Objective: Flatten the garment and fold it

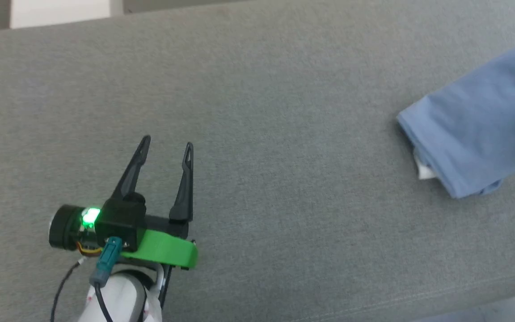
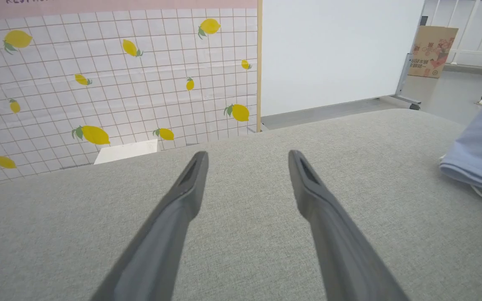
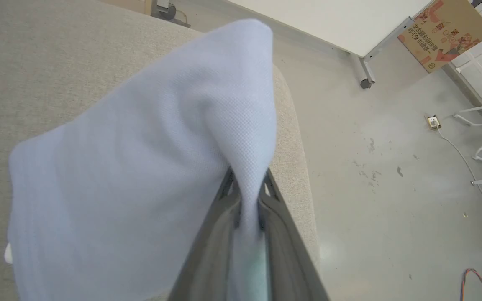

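Right wrist view has my right gripper point(image 3: 247, 184) clamped on a fold of the garment point(image 3: 140, 167). The light blue knit rises from between the fingers and drapes down onto the grey cushion point(image 3: 36, 62). My left gripper point(image 1: 166, 145) hovers over the cushion's left part with its fingers spread wide, holding nothing. The garment's bunched end sits toward the cushion's right end, with a white scrap at its lower edge.

A grey woven-fabric worktop point(image 1: 257, 89) spans the scene, with a rounded far right corner and a seam running along its near edge. A bunched light blue polo shirt point(image 1: 476, 134) rests on its right side, a scrap of white lining showing at the shirt's near-left corner.
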Available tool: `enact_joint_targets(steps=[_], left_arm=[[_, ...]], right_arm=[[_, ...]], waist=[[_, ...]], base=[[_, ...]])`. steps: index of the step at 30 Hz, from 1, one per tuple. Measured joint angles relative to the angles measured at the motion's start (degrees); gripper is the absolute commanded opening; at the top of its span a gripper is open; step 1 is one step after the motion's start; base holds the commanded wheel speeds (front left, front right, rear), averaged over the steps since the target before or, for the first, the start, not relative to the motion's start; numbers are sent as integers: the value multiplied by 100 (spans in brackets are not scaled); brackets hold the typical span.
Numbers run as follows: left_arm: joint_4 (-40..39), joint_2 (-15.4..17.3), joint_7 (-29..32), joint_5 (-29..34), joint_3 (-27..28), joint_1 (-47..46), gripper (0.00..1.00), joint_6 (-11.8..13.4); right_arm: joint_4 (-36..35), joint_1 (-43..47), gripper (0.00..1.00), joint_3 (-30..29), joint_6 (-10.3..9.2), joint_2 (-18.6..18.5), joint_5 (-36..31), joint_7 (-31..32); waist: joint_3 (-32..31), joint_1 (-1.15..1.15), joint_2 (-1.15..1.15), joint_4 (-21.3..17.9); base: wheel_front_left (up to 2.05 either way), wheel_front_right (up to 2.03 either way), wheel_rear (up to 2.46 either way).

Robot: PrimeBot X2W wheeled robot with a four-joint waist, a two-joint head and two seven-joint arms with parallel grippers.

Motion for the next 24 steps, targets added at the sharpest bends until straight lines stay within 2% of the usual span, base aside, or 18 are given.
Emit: enact_joint_targets(steps=[9,16,24], left_arm=[[-241,186,343,220,-31,-355,100,0],[-523,305,544,485,-65,-651,100,0],[-761,468,705,769,-87,-911,100,8]], right_arm=[[868,-720,0,-231,0,-221,-321,-575],[1563,-1059,0,-651,0,-366,-653,-1070],[2315,-1408,0,-1091,0,-327,-1096,-1693]], waist=[[581,0,0,-193],[1116,0,0,-270],[1674,1,0,-346]], base=[[0,0,0],[0,0,0],[0,0,0]])
